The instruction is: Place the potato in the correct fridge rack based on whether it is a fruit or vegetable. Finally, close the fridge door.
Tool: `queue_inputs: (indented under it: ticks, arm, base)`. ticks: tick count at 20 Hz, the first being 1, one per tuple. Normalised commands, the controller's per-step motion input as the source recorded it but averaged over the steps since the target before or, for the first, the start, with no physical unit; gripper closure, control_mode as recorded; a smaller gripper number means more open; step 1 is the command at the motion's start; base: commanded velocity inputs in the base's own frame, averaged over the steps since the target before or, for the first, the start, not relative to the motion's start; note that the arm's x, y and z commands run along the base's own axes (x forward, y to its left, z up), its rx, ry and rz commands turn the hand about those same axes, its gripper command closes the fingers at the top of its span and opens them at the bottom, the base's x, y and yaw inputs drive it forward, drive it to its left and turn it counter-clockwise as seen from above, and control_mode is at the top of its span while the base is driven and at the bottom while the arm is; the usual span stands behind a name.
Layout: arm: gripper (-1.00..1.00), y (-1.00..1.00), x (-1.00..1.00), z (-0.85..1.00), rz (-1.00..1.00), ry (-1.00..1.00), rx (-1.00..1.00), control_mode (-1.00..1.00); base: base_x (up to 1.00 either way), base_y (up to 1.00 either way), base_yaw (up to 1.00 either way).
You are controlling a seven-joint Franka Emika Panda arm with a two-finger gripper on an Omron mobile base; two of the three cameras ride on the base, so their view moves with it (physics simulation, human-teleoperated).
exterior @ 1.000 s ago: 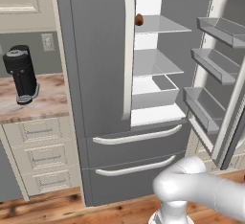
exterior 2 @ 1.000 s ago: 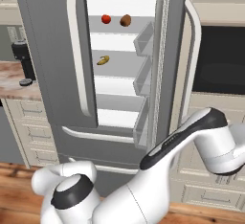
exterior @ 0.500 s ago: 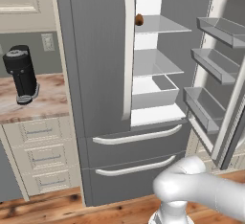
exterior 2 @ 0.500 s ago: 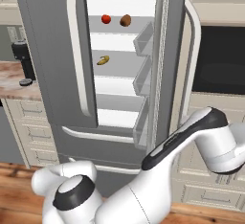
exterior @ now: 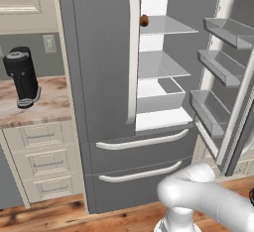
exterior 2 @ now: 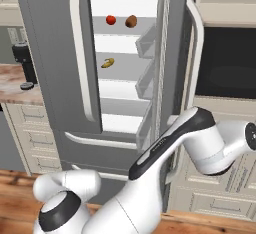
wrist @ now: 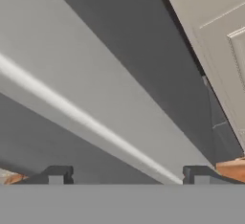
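- Take the open grey fridge door [exterior 2: 172,73] as your landmark. The small brown oval potato [exterior 2: 131,21] already lies on the uppermost pale translucent fridge rack [exterior 2: 125,28], inboard of that door and just beside the round red fruit [exterior 2: 111,20]. By that, the placing looks done and the closing is what remains for you.
- The curved yellow banana [exterior 2: 107,63] sits one shelf lower, further from the door than the potato.
- The two-finger gripper [wrist: 127,175] has its dark fingertips [wrist: 56,174] standing well apart with nothing between them; whether they are opening or closing you cannot tell. It faces a long pale grey bar close in, which I take to be the door's handle.
- Risk: from so low and close on the door, a push that skids along the panel instead of bearing on it would leave the door ajar.
- Risk: the gripper is at the door's outer side near the pale door handle [exterior 2: 196,53]; swinging too sharply could jam the arm between the door and the cream cabinet [exterior 2: 225,198] beside it.
- The right base view shows you the red fruit, the banana and the arm at the door. The left base view shows the potato [exterior: 144,20] set back from the rack's [exterior: 166,26] near edge, plus the door's inner grey bins [exterior: 218,67] and the black coffee machine [exterior: 22,75] on the marbled counter [exterior: 34,109], far from the door.
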Motion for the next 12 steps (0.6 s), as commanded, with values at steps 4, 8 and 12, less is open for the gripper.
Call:
queue_inputs:
  ticks: [4,8,12]
  arm:
    - [-1.0,0.89,0.05,0.0,0.0,-0.02,0.0,-1.0]
    - [-1.0,0.52,0.18,0.0,0.0,0.0,0.0,-1.0]
    - [-1.0,0.78,0.16,0.0,0.0,-0.01,0.03,-1.0]
  base:
    - [0.0,0.0,0.0]
    - [0.0,0.0,0.0]
    - [0.0,0.0,0.0]
